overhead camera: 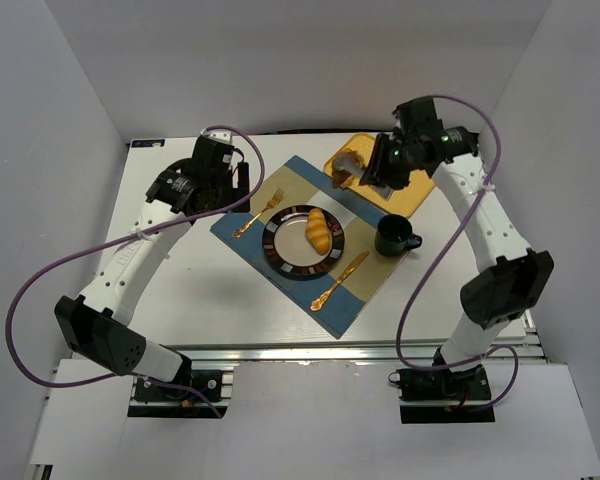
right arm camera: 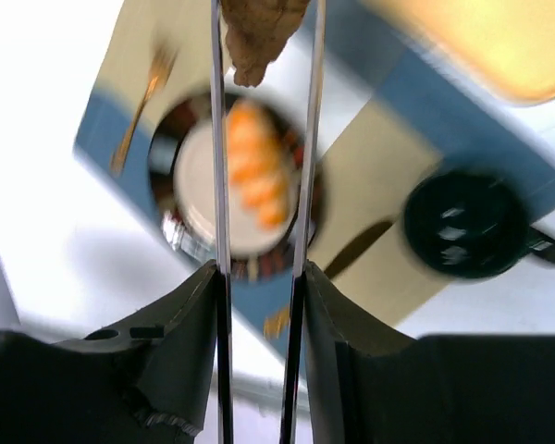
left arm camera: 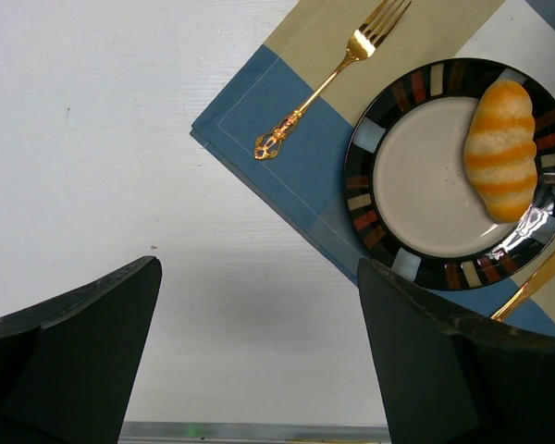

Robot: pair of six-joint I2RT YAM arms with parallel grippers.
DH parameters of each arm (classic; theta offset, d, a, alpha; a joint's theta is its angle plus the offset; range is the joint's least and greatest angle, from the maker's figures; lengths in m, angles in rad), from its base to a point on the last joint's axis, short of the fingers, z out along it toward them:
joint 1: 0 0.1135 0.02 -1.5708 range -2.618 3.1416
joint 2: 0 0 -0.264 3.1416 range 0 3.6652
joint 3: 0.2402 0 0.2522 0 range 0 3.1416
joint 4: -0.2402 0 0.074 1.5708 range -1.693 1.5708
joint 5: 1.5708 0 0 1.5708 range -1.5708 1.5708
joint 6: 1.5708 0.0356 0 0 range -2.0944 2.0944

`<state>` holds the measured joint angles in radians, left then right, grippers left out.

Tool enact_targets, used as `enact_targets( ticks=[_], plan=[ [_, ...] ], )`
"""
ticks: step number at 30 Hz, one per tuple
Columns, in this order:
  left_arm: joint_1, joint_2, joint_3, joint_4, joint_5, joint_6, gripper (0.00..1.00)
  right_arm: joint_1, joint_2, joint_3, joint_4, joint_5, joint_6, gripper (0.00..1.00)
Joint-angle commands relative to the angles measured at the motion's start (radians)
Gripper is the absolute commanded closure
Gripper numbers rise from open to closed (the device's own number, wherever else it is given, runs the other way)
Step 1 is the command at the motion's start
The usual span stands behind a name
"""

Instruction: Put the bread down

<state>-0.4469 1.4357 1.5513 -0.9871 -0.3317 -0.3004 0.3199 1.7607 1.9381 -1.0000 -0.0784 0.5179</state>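
Note:
My right gripper [overhead camera: 385, 162] is shut on a pair of metal tongs [right arm camera: 218, 139], which run up between its fingers in the right wrist view [right arm camera: 259, 273]. The tong tips pinch a brown pastry [right arm camera: 259, 32], held in the air [overhead camera: 346, 166] at the left edge of the yellow tray [overhead camera: 405, 195]. A striped golden-orange croissant [overhead camera: 320, 230] lies on the dark-rimmed plate [overhead camera: 280, 255]; it also shows in the left wrist view [left arm camera: 501, 148]. My left gripper [left arm camera: 257, 268] is open and empty over bare table left of the placemat [overhead camera: 225, 180].
The plate sits on a blue and beige placemat [overhead camera: 345, 305] with a gold fork [overhead camera: 258, 213] to its left and a gold knife [overhead camera: 340, 280] to its right. A dark mug [overhead camera: 392, 237] stands at the mat's right edge, near the tray. White walls enclose the table.

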Motion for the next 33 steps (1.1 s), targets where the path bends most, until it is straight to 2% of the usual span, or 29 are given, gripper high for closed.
enact_targets(
  ticks=[1, 2, 6, 13, 18, 19, 21, 28, 33],
  plan=[
    [0.005, -0.018, 0.020, 0.015, 0.017, -0.005, 0.02, 0.082, -0.073, -0.125, 0.020, -0.217, -0.139, 0.76],
    [0.007, -0.020, 0.020, 0.015, 0.020, -0.008, 0.02, 0.097, -0.087, -0.181, 0.029, -0.245, -0.162, 0.77],
    [0.007, -0.024, 0.013, 0.019, 0.036, -0.017, 0.02, 0.197, -0.095, -0.226, -0.002, -0.264, -0.258, 0.76],
    [0.005, -0.035, 0.006, 0.022, 0.042, -0.026, 0.02, 0.289, -0.053, -0.284, 0.040, -0.242, -0.251, 0.75],
    [0.007, -0.037, 0.007, 0.013, 0.039, -0.022, 0.02, 0.314, -0.010, -0.288, 0.054, -0.213, -0.242, 0.63],
    [0.005, -0.037, 0.009, 0.011, 0.037, -0.020, 0.02, 0.315, -0.004, -0.288, 0.060, -0.207, -0.239, 0.56],
    [0.007, -0.038, 0.007, 0.010, 0.037, -0.019, 0.02, 0.317, 0.002, -0.278, 0.060, -0.205, -0.237, 0.50],
    [0.007, -0.034, 0.006, 0.015, 0.037, -0.019, 0.02, 0.315, 0.016, -0.216, 0.043, -0.182, -0.229, 0.43],
    [0.005, -0.032, 0.004, 0.016, 0.036, -0.017, 0.02, 0.317, 0.026, -0.116, 0.005, -0.150, -0.225, 0.42]
  ],
)
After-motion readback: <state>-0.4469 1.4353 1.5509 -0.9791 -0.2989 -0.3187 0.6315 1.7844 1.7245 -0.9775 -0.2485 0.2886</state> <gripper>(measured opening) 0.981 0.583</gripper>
